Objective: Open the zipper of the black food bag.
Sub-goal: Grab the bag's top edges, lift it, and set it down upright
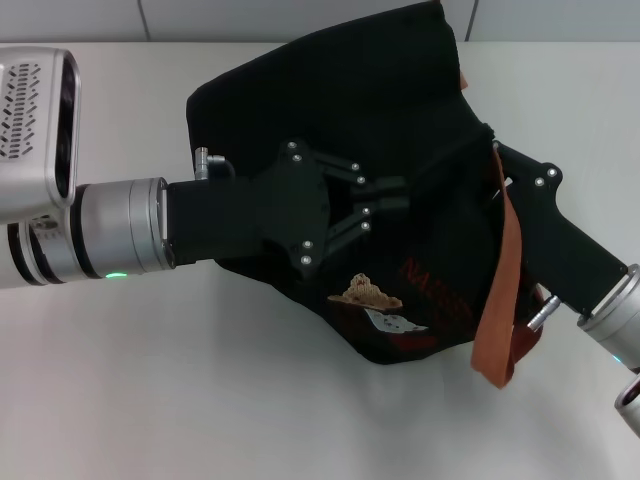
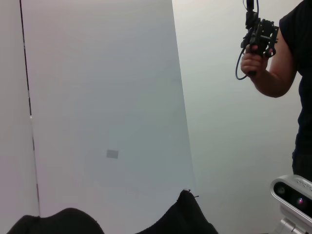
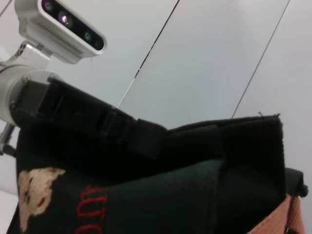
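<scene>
Black food bag (image 1: 400, 120) looks still zipped, left end effector (image 1: 395, 200) pinched shut mid-top, right end effector (image 1: 500, 165) at 3 o'clock, grip unclear.

The boxy black fabric food bag (image 1: 400, 120) was marked with a tan bear picture (image 1: 366, 292), reddish lettering (image 1: 432, 280) and an orange-brown strap (image 1: 500, 300).

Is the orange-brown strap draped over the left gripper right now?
No. In the head view the orange-brown strap hangs down the black food bag beside the right gripper, apart from the left gripper.
</scene>
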